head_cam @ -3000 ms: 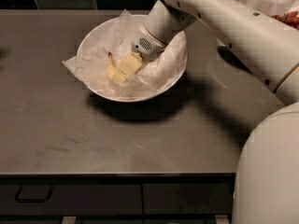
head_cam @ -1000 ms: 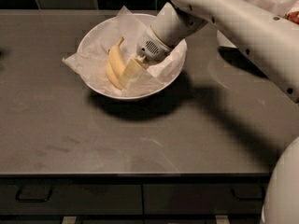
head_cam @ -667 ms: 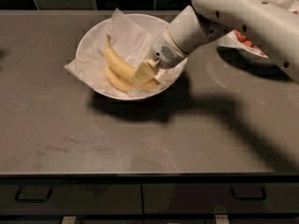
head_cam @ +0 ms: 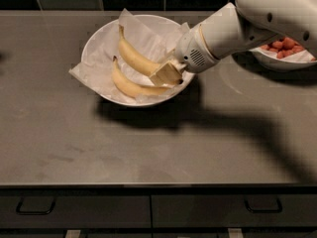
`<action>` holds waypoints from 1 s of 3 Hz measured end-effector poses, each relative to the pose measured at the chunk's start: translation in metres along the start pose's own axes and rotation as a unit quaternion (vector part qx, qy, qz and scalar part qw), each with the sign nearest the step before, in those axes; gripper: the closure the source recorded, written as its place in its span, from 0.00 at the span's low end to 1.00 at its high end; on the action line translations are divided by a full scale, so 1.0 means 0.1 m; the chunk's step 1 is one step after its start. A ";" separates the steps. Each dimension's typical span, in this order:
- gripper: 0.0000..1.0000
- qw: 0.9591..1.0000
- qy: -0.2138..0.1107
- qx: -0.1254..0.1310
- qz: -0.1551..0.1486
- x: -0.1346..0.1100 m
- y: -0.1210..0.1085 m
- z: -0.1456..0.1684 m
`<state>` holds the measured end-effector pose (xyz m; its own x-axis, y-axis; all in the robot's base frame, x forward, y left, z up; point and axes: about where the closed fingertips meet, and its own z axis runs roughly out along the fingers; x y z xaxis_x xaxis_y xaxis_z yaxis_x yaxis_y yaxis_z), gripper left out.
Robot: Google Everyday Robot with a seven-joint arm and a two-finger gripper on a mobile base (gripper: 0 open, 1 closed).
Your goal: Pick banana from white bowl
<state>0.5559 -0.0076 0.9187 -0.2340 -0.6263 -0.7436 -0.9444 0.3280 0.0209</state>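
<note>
The banana (head_cam: 134,56) lies in the white bowl (head_cam: 95,39), above a slimmer banana (head_cam: 130,86). The claw (head_cam: 166,74) seems clamped on its lower end. It is light, soft and easily bruised, so the firmer mid-body suits better.

Tool (head_cam: 167,74) at the right end of the banana (head_cam: 132,56), inside the white bowl (head_cam: 95,41), beside a slimmer banana (head_cam: 130,87)

Smooth plastic gripper (head_cam: 166,74) at the white bowl's (head_cam: 94,38) right side; crinkled matt paper liner (head_cam: 89,71); dull, scuffed countertop (head_cam: 148,148).
</note>
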 end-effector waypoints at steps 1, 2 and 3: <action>1.00 0.998 -0.043 -0.021 -0.030 0.00 0.11 -0.25; 1.00 0.990 -0.096 -0.073 -0.072 0.14 0.34 -0.58; 1.00 0.979 -0.134 -0.122 -0.098 0.41 0.59 -0.82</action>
<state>0.4718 -0.0716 0.9442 -0.0055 -0.4411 -0.8974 -0.9997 0.0221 -0.0047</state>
